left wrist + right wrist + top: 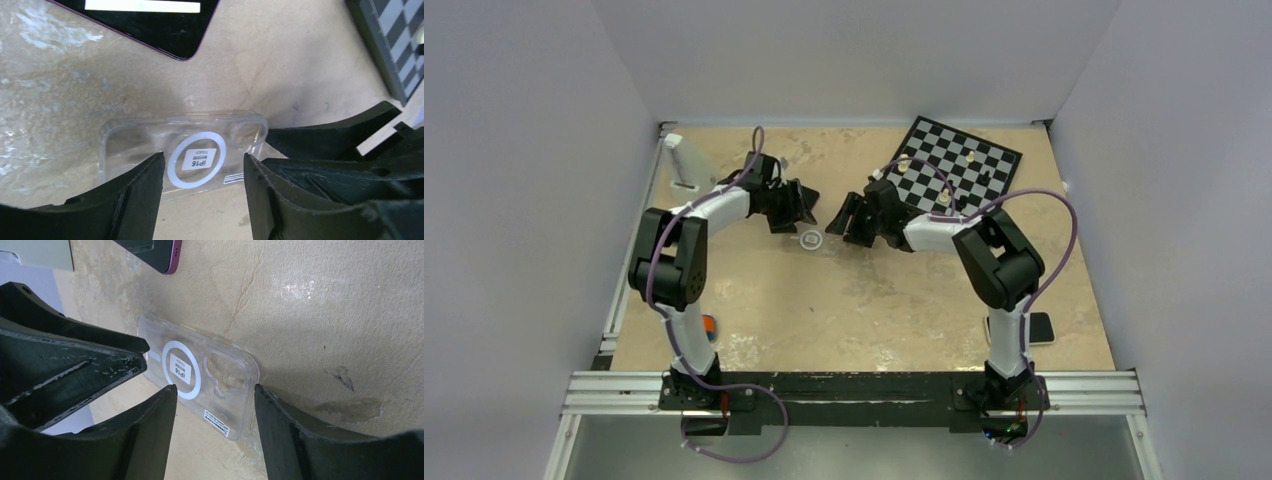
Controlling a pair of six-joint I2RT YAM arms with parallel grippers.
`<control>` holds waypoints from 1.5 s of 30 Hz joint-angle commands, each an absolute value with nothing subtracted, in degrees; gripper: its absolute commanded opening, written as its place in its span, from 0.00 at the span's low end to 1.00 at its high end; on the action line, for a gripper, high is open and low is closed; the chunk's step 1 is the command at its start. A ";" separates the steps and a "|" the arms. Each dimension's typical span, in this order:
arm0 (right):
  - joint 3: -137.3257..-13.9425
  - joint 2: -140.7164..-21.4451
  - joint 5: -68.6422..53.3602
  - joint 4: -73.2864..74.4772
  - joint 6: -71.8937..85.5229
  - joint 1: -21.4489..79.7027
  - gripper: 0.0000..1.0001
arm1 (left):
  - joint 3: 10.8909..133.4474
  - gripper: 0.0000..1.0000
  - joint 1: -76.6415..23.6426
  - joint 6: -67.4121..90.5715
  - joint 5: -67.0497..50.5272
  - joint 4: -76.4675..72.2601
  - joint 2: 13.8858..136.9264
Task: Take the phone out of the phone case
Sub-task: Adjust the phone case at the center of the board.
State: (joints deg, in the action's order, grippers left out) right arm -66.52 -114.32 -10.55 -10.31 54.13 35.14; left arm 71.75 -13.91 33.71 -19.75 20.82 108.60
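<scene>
Clear phone case (150,145) lies empty on the table (300,75), phone (150,25) apart; left pincer (202,165) and right pincer (215,390) gape, empty. Removal apparently complete.

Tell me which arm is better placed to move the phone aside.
Left, probably. The phone lies bare just beyond the open left pincer; from the right pincer it sits farther off, past the far end of the empty case.

"IP16" on a white sticker (198,159) on the phone case (125,142)
</scene>
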 commanded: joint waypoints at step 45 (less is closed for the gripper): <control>-38.34 -48.39 16.15 19.97 50.11 24.70 0.84 | 72.74 0.95 -34.21 48.37 -11.76 21.55 98.18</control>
State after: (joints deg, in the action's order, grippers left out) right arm -38.28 -47.42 9.10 11.68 46.33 25.36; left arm 72.01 -35.44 49.95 -17.37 18.17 107.74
